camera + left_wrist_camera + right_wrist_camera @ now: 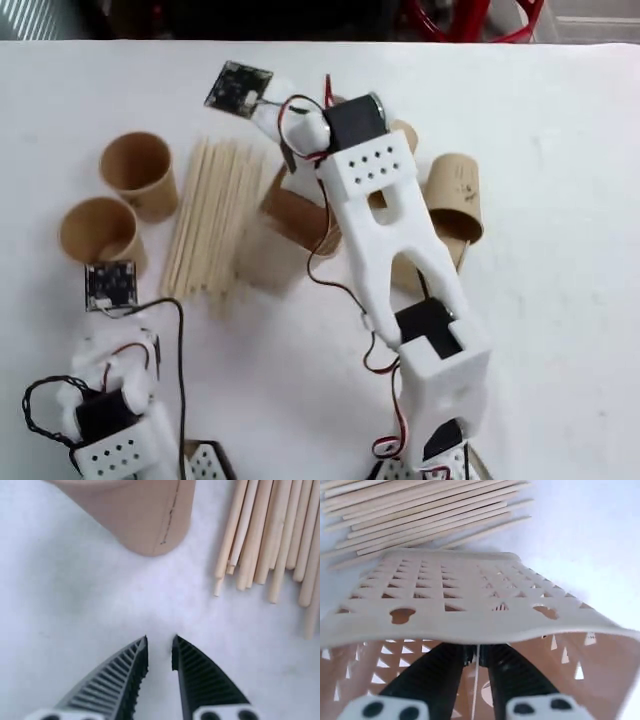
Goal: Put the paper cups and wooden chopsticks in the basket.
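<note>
Two upright paper cups (140, 170) (98, 232) stand at the left beside a bundle of wooden chopsticks (210, 215). A third cup (455, 195) lies on its side at the right. The tan perforated basket (295, 215) sits tilted in the middle, partly under the right arm. My right gripper (476, 660) is shut on the basket's wall (460, 595), with the chopsticks (420, 515) beyond it. My left gripper (160, 652) hovers low over bare table, open by a narrow gap and holding nothing, a cup (135, 515) and chopstick ends (270, 535) just ahead.
The right arm (385, 240) stretches across the table's middle and covers part of another cup (404, 133). The left arm (110, 420) sits folded at the near left corner. Bare white table lies to the far right and near the front centre.
</note>
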Motion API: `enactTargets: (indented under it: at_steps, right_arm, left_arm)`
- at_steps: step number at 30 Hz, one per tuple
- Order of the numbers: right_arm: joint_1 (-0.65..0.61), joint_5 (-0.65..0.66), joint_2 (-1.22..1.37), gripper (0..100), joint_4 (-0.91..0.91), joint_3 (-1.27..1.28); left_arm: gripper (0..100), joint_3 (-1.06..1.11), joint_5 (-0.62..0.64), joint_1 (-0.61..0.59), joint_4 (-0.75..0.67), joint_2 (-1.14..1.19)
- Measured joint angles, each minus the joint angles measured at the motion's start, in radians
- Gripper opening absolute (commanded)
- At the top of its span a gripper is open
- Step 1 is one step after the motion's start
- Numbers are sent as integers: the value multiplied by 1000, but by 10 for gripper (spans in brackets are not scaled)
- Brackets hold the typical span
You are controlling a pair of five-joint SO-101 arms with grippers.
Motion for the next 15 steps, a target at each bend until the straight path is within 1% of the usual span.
enactTargets:
  at_steps: [3, 5, 11, 15]
  right_arm:
    - [-15, -46, 2, 244, 0, -48]
    - [-28, -60, 2, 285, 0, -63]
    - [-51, -80, 2, 289, 0, -71]
    - [-52, -170, -2, 240, 2, -71]
  left_arm:
    - [99, 0, 0, 0, 0, 0]
    - [99, 0, 0, 0, 0, 0]
    - [99, 0, 0, 0, 0, 0]
    - [99, 0, 0, 0, 0, 0]
